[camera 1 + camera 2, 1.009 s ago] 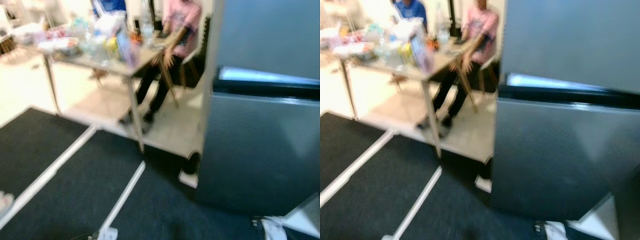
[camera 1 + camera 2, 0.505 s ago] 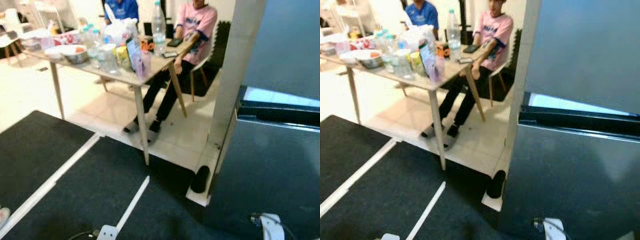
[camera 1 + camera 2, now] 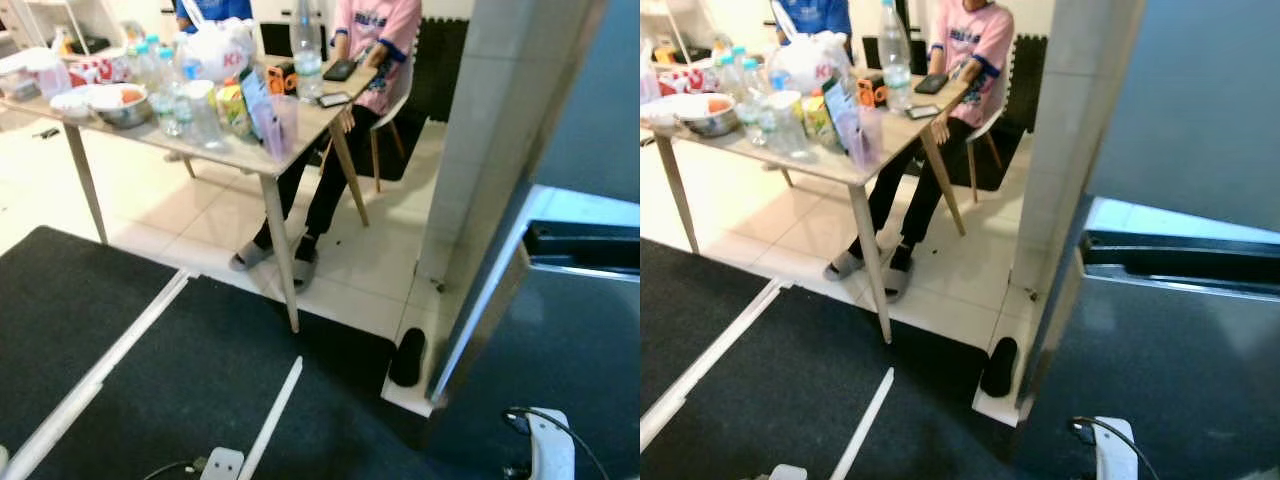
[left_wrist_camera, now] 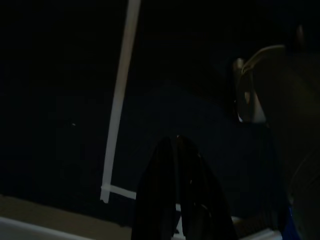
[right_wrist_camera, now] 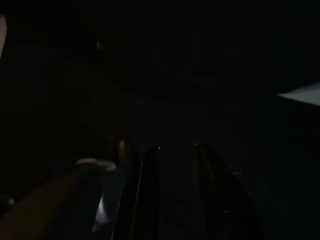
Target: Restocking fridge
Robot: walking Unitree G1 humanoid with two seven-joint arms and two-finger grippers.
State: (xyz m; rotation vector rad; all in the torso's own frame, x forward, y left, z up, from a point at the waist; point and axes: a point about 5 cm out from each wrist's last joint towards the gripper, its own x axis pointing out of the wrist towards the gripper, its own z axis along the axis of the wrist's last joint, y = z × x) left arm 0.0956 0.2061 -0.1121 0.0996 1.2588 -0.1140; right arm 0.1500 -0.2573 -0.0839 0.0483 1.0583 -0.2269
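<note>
A dark grey fridge (image 3: 575, 340) stands at the right, its lower door (image 3: 1160, 370) below a black gap and its upper door (image 3: 1210, 100) above. A wooden table (image 3: 290, 135) at the left carries water bottles (image 3: 305, 50), a bowl (image 3: 120, 100), cartons and a white bag. My left gripper (image 4: 177, 142) hangs over dark carpet with its fingers together and nothing held. My right gripper (image 5: 177, 150) hangs in shade, its two fingers apart with nothing between them.
A person in a pink shirt (image 3: 375, 30) sits behind the table, another in blue (image 3: 810, 15) beyond. A tiled pillar (image 3: 490, 130) stands beside the fridge, with a black slipper (image 3: 407, 357) at its foot. White lines (image 3: 270, 420) lie on the dark carpet.
The camera has swung and steadied: the blur is gone, the fridge has slid toward the picture's right, and the pillar has come into view. Nothing on the table moved.
</note>
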